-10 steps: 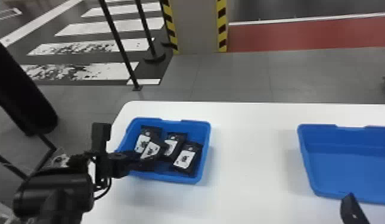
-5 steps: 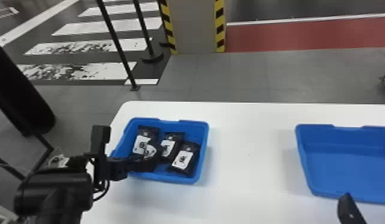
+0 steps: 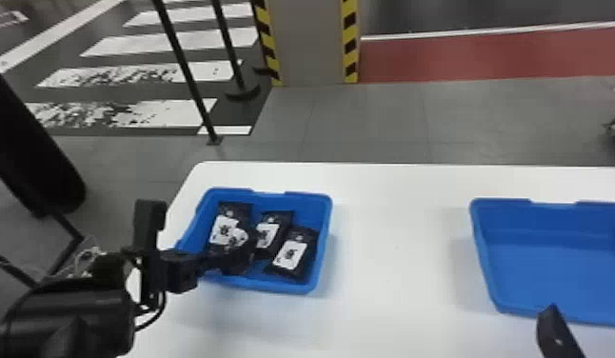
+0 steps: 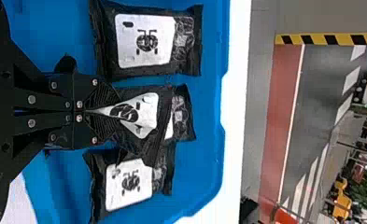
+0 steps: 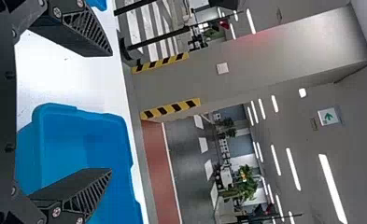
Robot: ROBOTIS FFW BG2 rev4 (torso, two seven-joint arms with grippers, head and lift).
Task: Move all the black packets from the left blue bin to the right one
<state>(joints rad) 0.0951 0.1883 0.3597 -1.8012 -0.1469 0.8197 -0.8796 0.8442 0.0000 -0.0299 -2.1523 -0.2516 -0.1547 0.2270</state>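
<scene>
Packet [image 4: 146, 109] pinched in L claw [image 4: 117, 113], among other pkts [image 4: 146, 42] in L bin [image 3: 263, 287]. Judge: lift slow & vert., clear rim b/f going R. R claw [image 5: 111, 112] wide, nr R bin [image 3: 559, 266].

No words legible; picture labels and one arrow sign.
The black packets [image 4: 188, 60] bear white labels [image 4: 162, 39], each with a dark line drawing in the middle and a small dark mark near a corner, too small to read. In the right wrist view, a white sign [image 5: 329, 116] among the ceiling lights shows a green arrow, probably with more marks beside it.
</scene>
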